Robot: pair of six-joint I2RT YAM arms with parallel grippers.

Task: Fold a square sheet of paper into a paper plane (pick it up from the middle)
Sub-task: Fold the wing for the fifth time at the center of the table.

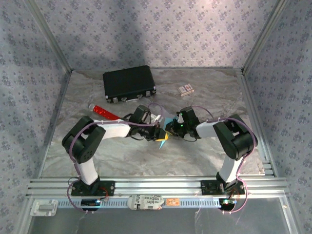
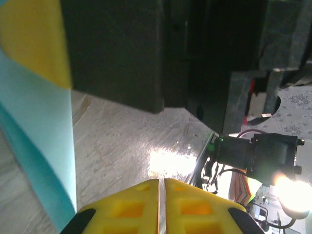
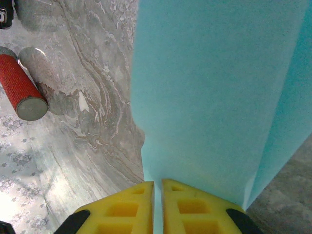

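Paper sheet (image 3: pixel 209 87) clamped in right gripper (image 3: pixel 157 184); left gripper (image 2: pixel 161 183) jaws together beside it; I'd press crease slow w/ edges aligned.

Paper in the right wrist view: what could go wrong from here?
1. The right gripper pinches the paper at one edge only; the loose rest may sag or slip out.
2. The left gripper is shut beside the paper, not on it; a sideways move may crumple it.
3. The red tube lies close by; a low sweep may knock it.
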